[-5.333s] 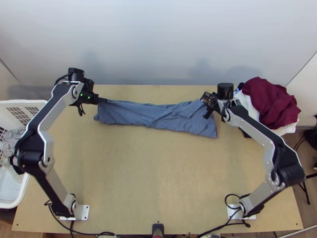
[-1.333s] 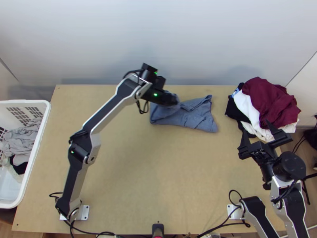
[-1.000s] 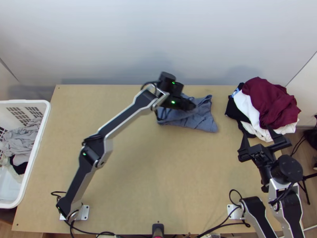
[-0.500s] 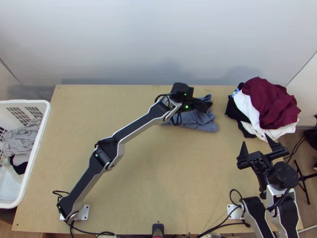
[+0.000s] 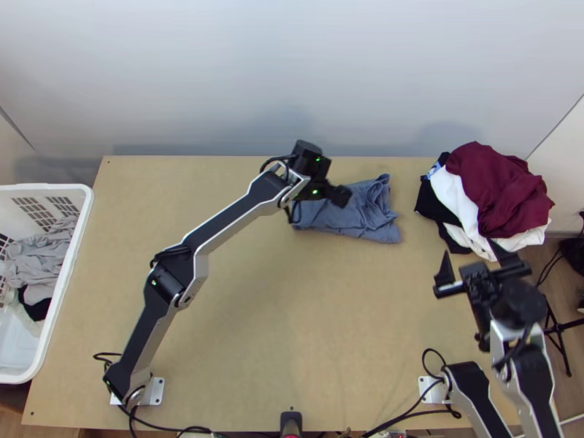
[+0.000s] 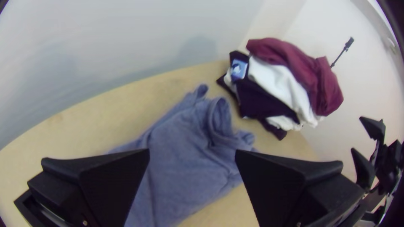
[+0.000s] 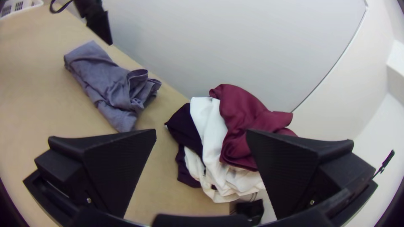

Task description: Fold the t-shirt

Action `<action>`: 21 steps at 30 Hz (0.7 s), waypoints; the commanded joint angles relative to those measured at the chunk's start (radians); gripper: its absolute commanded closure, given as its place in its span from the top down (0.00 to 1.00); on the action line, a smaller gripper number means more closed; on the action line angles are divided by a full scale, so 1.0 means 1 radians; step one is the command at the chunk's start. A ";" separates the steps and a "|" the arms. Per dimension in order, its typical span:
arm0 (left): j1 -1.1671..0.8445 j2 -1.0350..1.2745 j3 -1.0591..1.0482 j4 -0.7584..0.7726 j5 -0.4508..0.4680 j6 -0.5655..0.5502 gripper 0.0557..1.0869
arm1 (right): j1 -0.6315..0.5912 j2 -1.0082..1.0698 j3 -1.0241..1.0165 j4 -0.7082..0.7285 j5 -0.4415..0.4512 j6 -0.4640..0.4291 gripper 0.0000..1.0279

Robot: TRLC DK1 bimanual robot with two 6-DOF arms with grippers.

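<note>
"Where are you keeping your left jaws?"

"I'm hanging my left gripper point(image 5: 343, 196) well above the blue-grey t-shirt point(image 5: 358, 219), toward its basket-side end, and I'm spreading those jaws wide."

"And the shirt, how is it lying?"

"It's lying near the far edge of the wooden table point(image 5: 292, 314), folded into a compact bundle. The end toward my left is looking fairly smooth. The end toward my right is bunching into creases, with one edge curling up in a loop."

"What are your right jaws doing?"

"They're standing wide apart too. I'm holding my right gripper point(image 5: 473, 261) out by the table's right side, well apart from the shirt and on the near side of the clothes pile."

"What is making up that pile?"

"A maroon garment point(image 5: 504, 186) is resting on top, white cloth point(image 5: 463, 208) is showing beneath it, and a dark garment point(image 5: 434, 208) is poking out toward the shirt."

"Anything over on your left?"

"A white laundry basket point(image 5: 82, 221) is sitting by the table's left edge, and grey cloth point(image 5: 47, 255) is lying crumpled inside it."
</note>
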 commanded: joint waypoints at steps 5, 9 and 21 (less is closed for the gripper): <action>0.078 -0.161 -0.155 -0.245 -0.100 0.203 0.96 | -0.019 0.439 0.181 -0.097 -0.212 0.391 0.96; 0.113 -0.252 -0.251 -0.260 -0.103 0.229 0.96 | -0.056 0.603 0.275 -0.200 -0.409 0.497 0.96; 0.219 -0.486 -0.504 -0.260 -0.149 0.229 0.96 | -0.082 1.014 0.431 -0.206 -0.603 0.632 0.96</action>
